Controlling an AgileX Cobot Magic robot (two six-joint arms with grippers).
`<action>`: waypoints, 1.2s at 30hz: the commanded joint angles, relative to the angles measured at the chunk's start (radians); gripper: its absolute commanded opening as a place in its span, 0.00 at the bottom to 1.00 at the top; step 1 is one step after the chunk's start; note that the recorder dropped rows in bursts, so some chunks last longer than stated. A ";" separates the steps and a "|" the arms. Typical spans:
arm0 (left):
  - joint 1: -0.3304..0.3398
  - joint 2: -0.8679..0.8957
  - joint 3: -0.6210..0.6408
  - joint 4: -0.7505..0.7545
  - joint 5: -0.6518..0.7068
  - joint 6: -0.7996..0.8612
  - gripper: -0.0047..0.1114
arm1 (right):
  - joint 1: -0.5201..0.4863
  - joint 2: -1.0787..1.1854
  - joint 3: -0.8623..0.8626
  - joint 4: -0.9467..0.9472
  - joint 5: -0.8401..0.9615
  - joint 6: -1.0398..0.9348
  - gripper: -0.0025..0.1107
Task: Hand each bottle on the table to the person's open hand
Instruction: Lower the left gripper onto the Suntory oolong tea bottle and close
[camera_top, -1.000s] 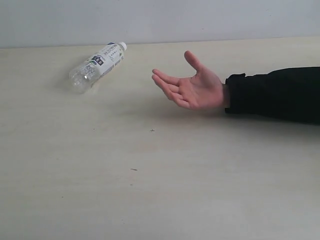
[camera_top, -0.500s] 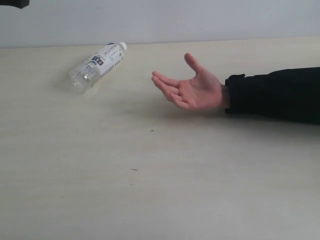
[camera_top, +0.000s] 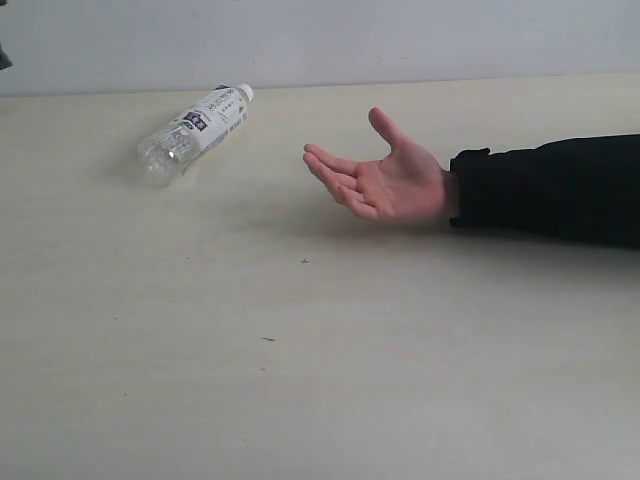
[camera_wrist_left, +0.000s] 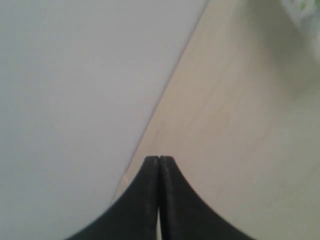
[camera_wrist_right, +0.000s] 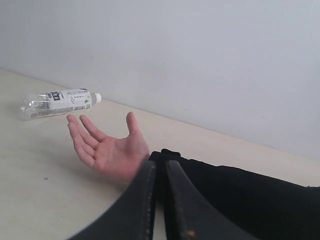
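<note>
A plain grey-white wall (camera_top: 350, 40) backs the pale cream table (camera_top: 300, 380). One clear bottle (camera_top: 195, 135) lies on its side near the wall, white cap toward it. Its white label has a dark blue patch and a touch of green, with print too small to read. The person's open hand (camera_top: 390, 180), palm up, in a black sleeve (camera_top: 550, 190), is well apart from it. The left gripper (camera_wrist_left: 159, 158) has its jaws pressed together. The right gripper (camera_wrist_right: 159, 162) shows only a thin slit, holding nothing.
</note>
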 joint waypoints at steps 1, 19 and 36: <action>-0.001 0.037 -0.012 0.268 0.144 -0.169 0.04 | -0.004 -0.006 -0.007 0.013 -0.004 0.000 0.09; -0.005 0.372 -0.467 -0.603 0.555 -0.117 0.04 | -0.004 -0.006 -0.007 0.013 -0.004 0.000 0.09; -0.040 0.531 -0.517 -0.685 0.346 -0.220 0.07 | -0.004 -0.006 -0.007 0.013 -0.004 0.000 0.09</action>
